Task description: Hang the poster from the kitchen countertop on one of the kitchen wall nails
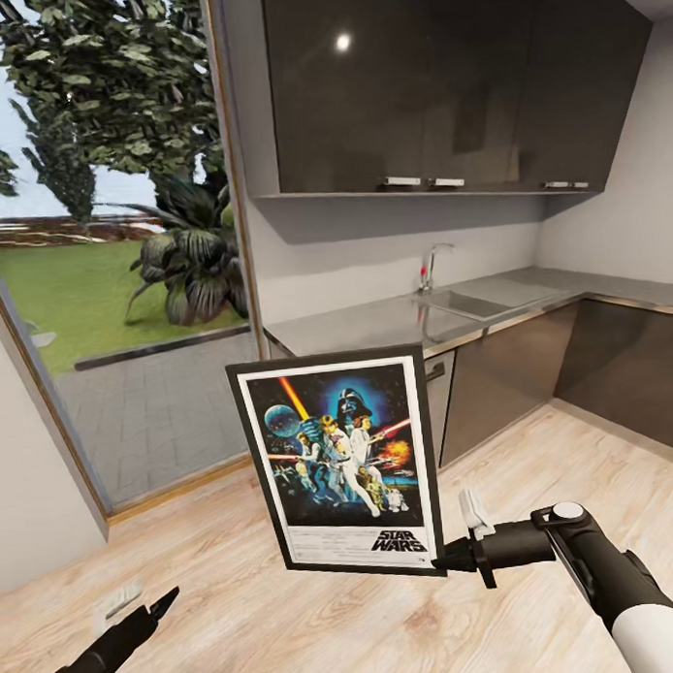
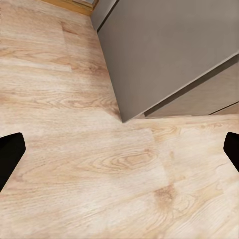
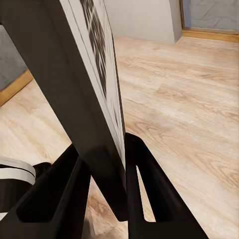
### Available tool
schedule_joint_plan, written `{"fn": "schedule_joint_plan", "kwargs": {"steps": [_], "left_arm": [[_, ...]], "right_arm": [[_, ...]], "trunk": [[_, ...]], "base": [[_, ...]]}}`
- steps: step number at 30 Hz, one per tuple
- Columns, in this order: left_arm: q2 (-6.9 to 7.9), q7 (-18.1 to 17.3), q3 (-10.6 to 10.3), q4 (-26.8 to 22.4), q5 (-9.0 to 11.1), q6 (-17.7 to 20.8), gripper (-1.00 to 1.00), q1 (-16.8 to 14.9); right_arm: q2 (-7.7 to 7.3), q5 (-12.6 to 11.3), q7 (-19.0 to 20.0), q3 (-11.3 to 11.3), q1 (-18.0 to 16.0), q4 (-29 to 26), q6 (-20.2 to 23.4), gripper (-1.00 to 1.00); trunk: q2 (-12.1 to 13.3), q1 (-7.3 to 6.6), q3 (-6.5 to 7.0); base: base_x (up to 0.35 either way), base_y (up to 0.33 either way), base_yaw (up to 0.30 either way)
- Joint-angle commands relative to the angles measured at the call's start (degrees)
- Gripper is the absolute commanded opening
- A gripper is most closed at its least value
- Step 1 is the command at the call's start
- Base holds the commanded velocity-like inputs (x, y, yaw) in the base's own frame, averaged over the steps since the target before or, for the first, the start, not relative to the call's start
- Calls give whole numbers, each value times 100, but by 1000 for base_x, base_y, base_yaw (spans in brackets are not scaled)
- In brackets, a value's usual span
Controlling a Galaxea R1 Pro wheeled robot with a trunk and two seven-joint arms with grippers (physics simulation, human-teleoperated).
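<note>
Taking the poster [image 1: 336, 463] as our landmark, we start at its left, where a tall glass opening [image 1: 110, 247] looks onto lawn and leafy plants, edged by a thin wooden frame. Low to the poster's left our left gripper [image 1: 142, 603] hangs over the pale, grained wooden floor [image 1: 288, 610]; in the left wrist view its black fingertips [image 2: 10, 154] stand wide apart with nothing between them.

The poster itself is a flat rectangle, upright and slightly tilted, with a thin black frame, white border and colourful figures on dark blue. Our right gripper [image 1: 451, 556] pinches its lower right corner; the right wrist view shows both black fingers [image 3: 144, 189] pressed against the frame's edge.

Behind the poster and to its right runs the kitchen countertop [image 1: 375, 321], smooth brushed grey metal with a sunken sink [image 1: 466, 301] and curved tap [image 1: 431, 265], over dark cabinets [image 1: 503, 369]. Glossy dark wall cupboards [image 1: 444, 90] hang above.
</note>
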Motion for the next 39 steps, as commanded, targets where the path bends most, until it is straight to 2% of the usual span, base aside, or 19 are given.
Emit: {"fn": "schedule_joint_plan", "kwargs": {"steps": [1,18,25,29,30,34,39], "left_arm": [[-1,-29,16,2,55,60,100,-4],[1,-12,9,23,43,58,100,-4],[1,-12,14,38,25,-107,100,-4],[1,-13,11,125,12,-160,100,-4],[1,-12,10,150,8,-171,100,-4],[1,-12,9,184,4,-186,100,-4],[1,-12,9,197,4,-193,100,-4]], "right_arm": [[4,34,35,-19,-3,-8,68,-100],[4,34,35,-28,-3,-8,68,-100],[4,34,35,-47,-3,-8,68,-100],[4,33,35,-189,-3,-8,68,-100],[4,30,35,-295,-3,-8,68,-100],[4,27,40,-475,-3,-8,64,-100],[4,26,43,-539,-3,-8,60,-100]], "trunk": [[-3,0,-6],[678,-374,284],[959,-527,356],[1120,-615,392],[1160,-637,400],[1320,-725,435],[1521,-835,479]], "base": [[0,0,0],[0,0,0],[0,0,0],[0,0,0],[0,0,0],[0,0,0],[0,0,0]]}}
